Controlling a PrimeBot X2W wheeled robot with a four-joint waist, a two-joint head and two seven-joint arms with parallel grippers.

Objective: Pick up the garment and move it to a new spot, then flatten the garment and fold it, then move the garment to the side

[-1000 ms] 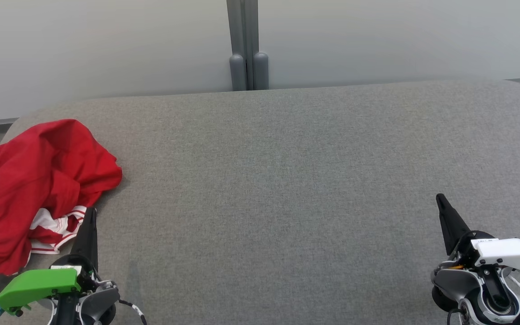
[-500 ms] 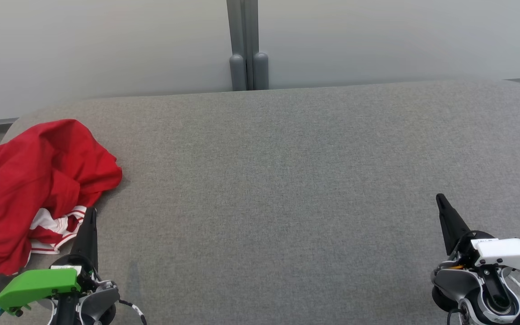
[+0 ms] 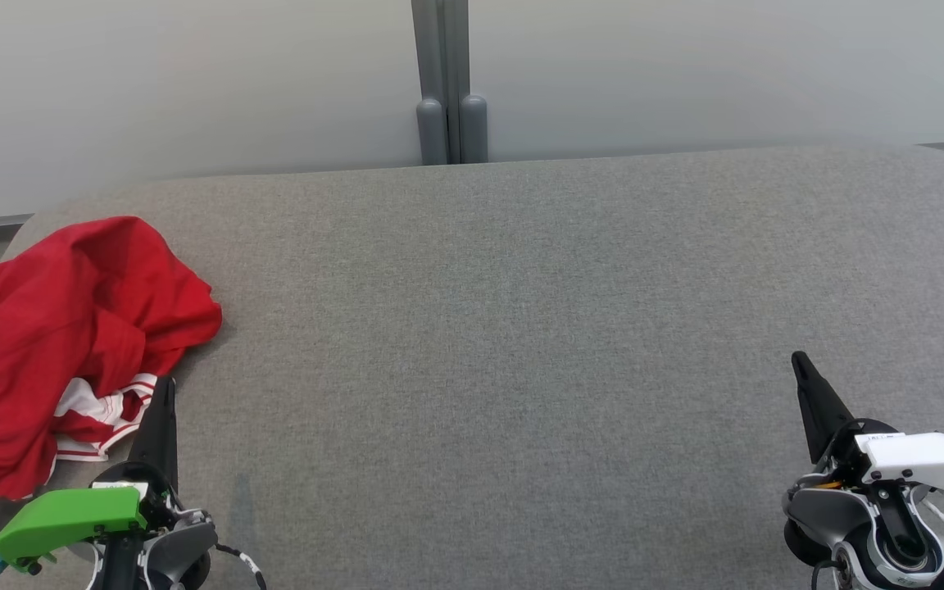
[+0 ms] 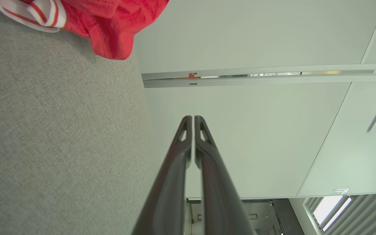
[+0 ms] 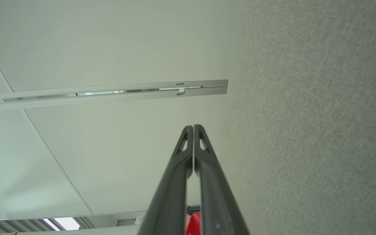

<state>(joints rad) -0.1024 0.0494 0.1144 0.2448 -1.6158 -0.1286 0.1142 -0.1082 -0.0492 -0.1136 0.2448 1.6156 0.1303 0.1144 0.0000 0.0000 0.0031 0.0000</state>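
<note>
Starting big: the broad grey padded table (image 3: 521, 328), running wide across the head view, plenty of open surface through the middle and right. Over at its left edge, the garment (image 3: 70, 328): red, with white striped trim, slumped in a crumpled heap and reaching right out to the rim. Looks like the very first step, the pick-up, and not yet begun, with no cloth lifted and nothing pinched. Next up, by this reckoning: parting the jaws of the nearer arm, reaching leftward and down into the heap, closing on a good bunch of cloth, then carrying it toward the open middle. Probably worth aiming at a thick red fold rather than the thin striped hem. Now the left gripper (image 3: 162, 389): fingers pressed flat together, seen tip to tip in the left wrist view, holding nothing, sitting just beside the striped trim, contact there too close to call. And the right gripper (image 3: 801, 362), well apart at the lower right: likewise clamped together on nothing, over plain grey table.
</note>
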